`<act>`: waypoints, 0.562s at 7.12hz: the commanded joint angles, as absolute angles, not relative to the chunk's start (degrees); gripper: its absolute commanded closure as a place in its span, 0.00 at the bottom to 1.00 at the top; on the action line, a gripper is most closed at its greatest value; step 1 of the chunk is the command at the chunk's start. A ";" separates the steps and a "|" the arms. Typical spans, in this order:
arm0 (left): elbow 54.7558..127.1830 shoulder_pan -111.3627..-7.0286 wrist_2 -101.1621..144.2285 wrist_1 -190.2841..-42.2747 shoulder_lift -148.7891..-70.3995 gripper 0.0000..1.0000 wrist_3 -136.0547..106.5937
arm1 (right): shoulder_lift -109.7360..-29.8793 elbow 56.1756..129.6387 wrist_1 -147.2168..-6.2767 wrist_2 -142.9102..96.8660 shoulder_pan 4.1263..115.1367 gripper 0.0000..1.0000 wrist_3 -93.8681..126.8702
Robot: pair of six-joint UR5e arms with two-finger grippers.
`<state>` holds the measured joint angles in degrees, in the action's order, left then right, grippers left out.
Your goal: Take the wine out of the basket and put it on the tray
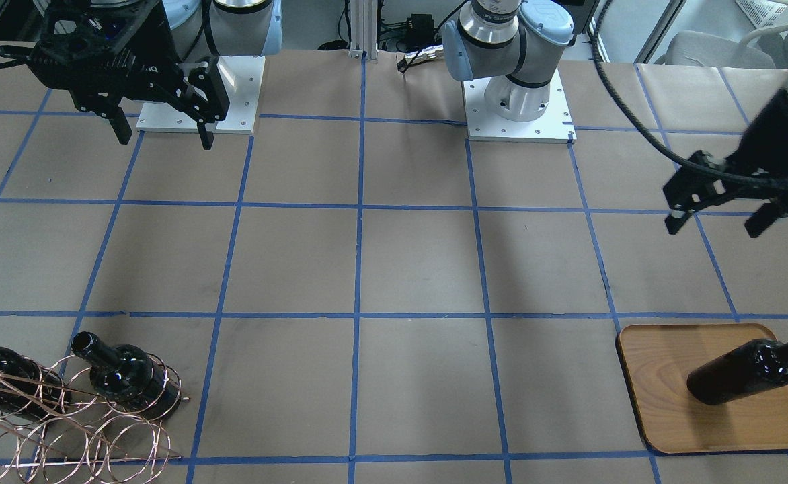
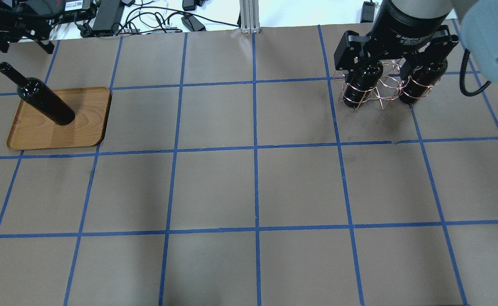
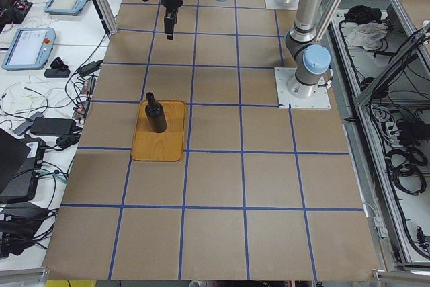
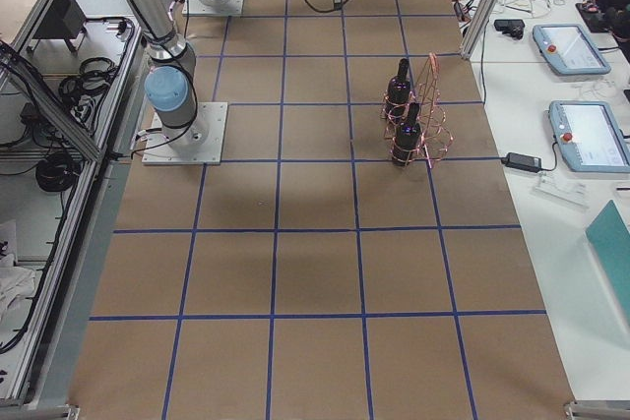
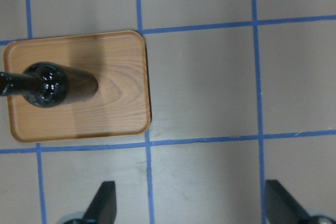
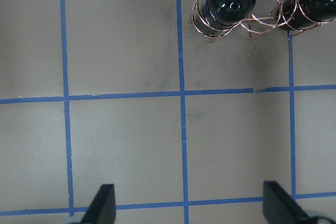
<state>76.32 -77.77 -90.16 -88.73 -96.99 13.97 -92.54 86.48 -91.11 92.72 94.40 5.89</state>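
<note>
Wine bottle (image 2: 45,100): glossy black glass, slim neck, cylindrical, upright on the tray (image 2: 91,123), flat grained orange-brown wood. Two further bottles (image 1: 125,376) stand in the copper wire-loop basket (image 1: 128,437). My left pincer (image 1: 715,225), right pincer (image 1: 165,140): both spread wide, empty.

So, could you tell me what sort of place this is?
Probably a robotics lab: the left arm and right arm bolted to a gridded table, with teach pendants and cables on the bench.

Right claw (image 2: 395,59) body: no readable print.
</note>
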 commanded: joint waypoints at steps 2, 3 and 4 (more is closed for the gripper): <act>80.49 -89.01 -90.27 -87.98 -92.03 0.00 3.60 | -92.55 86.48 -91.14 92.72 94.39 0.00 5.89; 82.16 -89.73 -90.70 -88.67 -90.46 0.00 3.60 | -92.55 86.48 -91.06 92.72 94.39 0.00 5.89; 84.27 -89.65 -90.88 -89.38 -89.05 0.00 3.60 | -92.55 86.48 -91.05 92.72 94.39 0.00 5.89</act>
<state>81.95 -89.04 -90.65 -88.63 -90.83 3.79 -92.55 86.48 -91.09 92.73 94.39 5.89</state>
